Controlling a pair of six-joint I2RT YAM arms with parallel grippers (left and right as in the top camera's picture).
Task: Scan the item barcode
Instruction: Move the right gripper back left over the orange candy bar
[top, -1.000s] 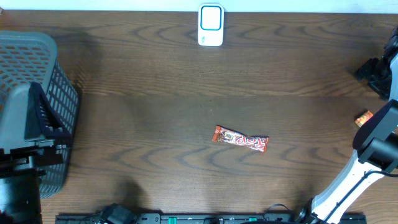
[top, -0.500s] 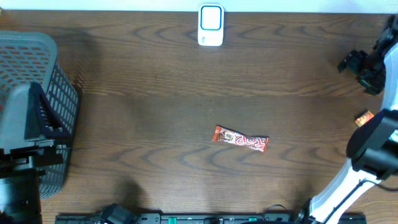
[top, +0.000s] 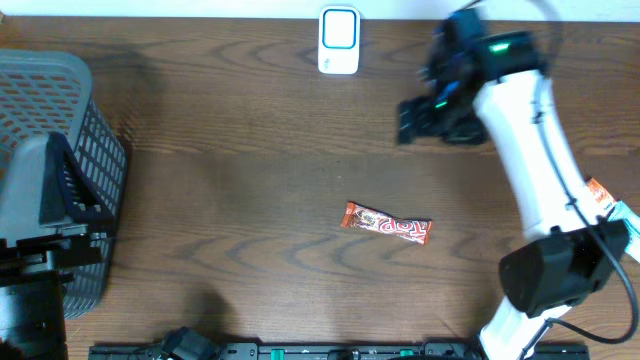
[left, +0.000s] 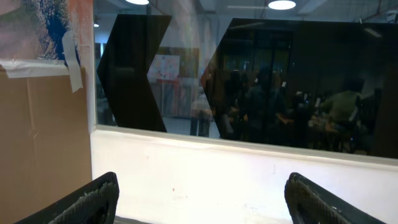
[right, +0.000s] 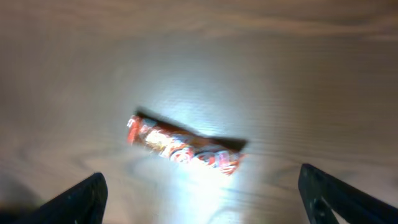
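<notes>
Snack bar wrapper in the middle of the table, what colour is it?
The snack bar wrapper is red with white lettering, clearest overhead.

White arm (top: 530, 150) w/ blk joints, green LED (top: 497, 45).

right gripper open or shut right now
Open. In its wrist view the right gripper has its fingers wide apart with nothing between them; the candy bar lies on the table, untouched.
</notes>
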